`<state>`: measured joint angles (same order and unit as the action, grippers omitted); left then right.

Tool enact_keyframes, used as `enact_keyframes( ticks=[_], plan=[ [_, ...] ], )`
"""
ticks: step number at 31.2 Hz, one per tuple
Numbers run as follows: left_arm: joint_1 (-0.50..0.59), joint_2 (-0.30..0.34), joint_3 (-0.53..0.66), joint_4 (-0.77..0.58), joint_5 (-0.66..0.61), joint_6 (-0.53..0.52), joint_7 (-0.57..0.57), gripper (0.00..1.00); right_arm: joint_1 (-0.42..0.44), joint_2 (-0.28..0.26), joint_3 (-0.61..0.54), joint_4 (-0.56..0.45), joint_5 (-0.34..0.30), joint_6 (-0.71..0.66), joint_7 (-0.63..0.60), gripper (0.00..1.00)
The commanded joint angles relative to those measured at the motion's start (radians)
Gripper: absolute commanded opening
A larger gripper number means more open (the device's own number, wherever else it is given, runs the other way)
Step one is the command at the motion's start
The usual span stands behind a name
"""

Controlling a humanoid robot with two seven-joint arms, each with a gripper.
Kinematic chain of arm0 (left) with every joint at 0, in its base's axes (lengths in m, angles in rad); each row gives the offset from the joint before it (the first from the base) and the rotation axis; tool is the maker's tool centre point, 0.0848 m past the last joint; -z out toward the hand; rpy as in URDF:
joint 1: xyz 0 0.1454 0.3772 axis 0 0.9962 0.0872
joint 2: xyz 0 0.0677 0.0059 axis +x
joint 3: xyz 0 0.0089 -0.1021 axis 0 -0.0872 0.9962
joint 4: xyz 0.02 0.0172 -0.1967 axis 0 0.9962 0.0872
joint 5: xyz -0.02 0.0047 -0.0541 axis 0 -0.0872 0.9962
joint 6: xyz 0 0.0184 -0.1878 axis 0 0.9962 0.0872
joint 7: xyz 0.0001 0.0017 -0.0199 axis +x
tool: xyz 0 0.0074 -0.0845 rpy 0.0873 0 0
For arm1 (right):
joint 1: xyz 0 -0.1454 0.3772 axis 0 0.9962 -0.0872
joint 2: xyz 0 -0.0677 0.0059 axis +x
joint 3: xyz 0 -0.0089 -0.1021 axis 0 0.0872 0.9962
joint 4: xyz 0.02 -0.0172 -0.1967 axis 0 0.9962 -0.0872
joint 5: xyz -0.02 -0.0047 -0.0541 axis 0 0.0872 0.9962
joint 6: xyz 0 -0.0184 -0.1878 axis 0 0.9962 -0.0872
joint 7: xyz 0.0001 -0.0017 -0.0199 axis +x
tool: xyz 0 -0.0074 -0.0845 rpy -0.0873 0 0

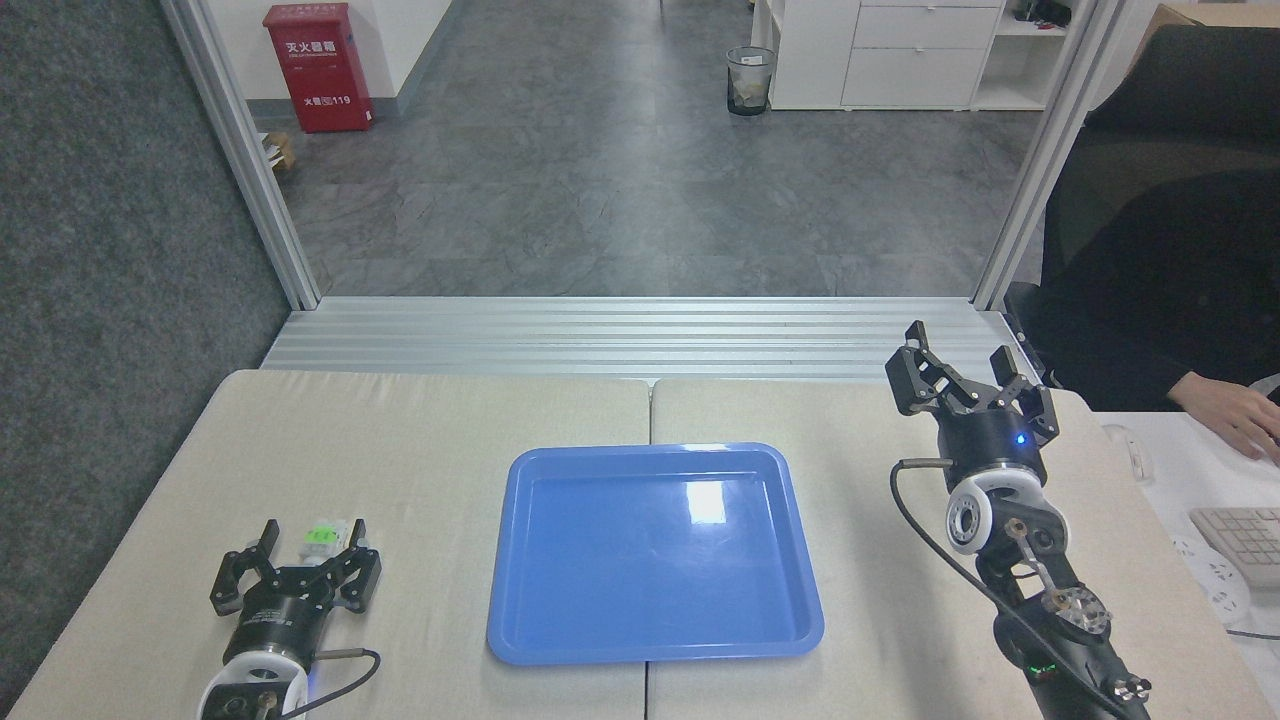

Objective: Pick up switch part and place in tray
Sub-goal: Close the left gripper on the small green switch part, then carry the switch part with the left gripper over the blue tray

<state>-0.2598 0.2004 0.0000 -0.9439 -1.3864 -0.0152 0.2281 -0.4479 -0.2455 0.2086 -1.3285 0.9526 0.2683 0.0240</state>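
The switch part (323, 537), white with a bright green patch, lies on the beige table (420, 440) in the lower left of the frame, well apart from the blue tray (655, 650), which sits at the centre bottom across the seam between the two table halves. The left tool (309, 537) sits low at the lower left with its two dark fingers (268, 533) spread wide; the switch part shows between their tips, close against the right-hand one, and whether either finger touches it cannot be told. A thin black cable (345, 668) loops from that arm's wrist toward the frame's bottom edge. Bare table lies between the switch part and the tray's left rim. The tray holds nothing and shows only a bright glare patch. At the right of the frame the right tool (960, 368) stands raised near the table's far right corner, its fingers spread and holding nothing, with a blue light on its black body and a dark cable (905, 510) curving down the arm. At the far right edge a person's hand (1235, 410) rests on a white desk (1180, 470) beside a pale keyboard (1240, 540), with a dark sleeve and a dark chair above it. Beyond the table run grooved aluminium rails (630, 335) and two upright aluminium posts. In the upper left stands a red cabinet (318, 65); at the top centre a wire wastebasket (750, 80) sits beside white drawers (920, 50) on grey floor.
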Motion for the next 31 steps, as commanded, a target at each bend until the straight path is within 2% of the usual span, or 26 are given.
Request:
enact_keyframes(
  ticks=[1,5,8,16,20,24,25,26,28,31],
  plan=[
    [-0.013,0.044,-0.011,0.180,0.030,-0.031,-0.004,0.78,0.000,0.000,0.000,0.000,0.000,0.000,0.001,1.00],
    [-0.009,0.048,-0.009,0.179,0.069,-0.081,-0.013,0.49,0.000,0.000,0.000,0.002,0.000,0.000,0.001,1.00],
    [-0.004,0.050,-0.008,0.165,0.072,-0.089,-0.018,0.34,0.000,0.000,0.000,0.002,0.000,0.000,0.001,1.00],
    [-0.001,0.062,0.018,0.033,0.072,-0.072,-0.029,0.25,0.000,0.000,0.000,0.000,0.000,0.000,0.001,1.00],
    [-0.010,0.065,0.034,-0.168,0.070,-0.074,-0.082,0.19,0.000,0.000,0.000,0.000,0.000,0.000,0.001,1.00],
    [-0.019,0.042,0.023,-0.439,0.069,-0.072,-0.205,0.14,0.000,0.000,0.000,0.000,0.000,0.000,0.001,1.00],
    [-0.021,0.019,0.011,-0.502,0.069,-0.072,-0.228,0.12,0.000,0.000,0.000,0.000,0.000,0.000,0.001,1.00],
    [-0.021,-0.025,-0.007,-0.553,0.061,-0.074,-0.243,0.06,0.000,0.000,0.000,0.000,0.000,0.000,0.001,1.00],
    [-0.021,-0.128,-0.078,-0.605,0.047,-0.074,-0.251,0.00,0.000,0.000,0.000,0.002,0.000,0.000,0.001,1.00],
    [-0.009,-0.237,-0.187,-0.631,0.030,-0.074,-0.254,0.00,0.000,0.000,0.000,0.000,0.000,0.000,0.001,1.00]
  ],
)
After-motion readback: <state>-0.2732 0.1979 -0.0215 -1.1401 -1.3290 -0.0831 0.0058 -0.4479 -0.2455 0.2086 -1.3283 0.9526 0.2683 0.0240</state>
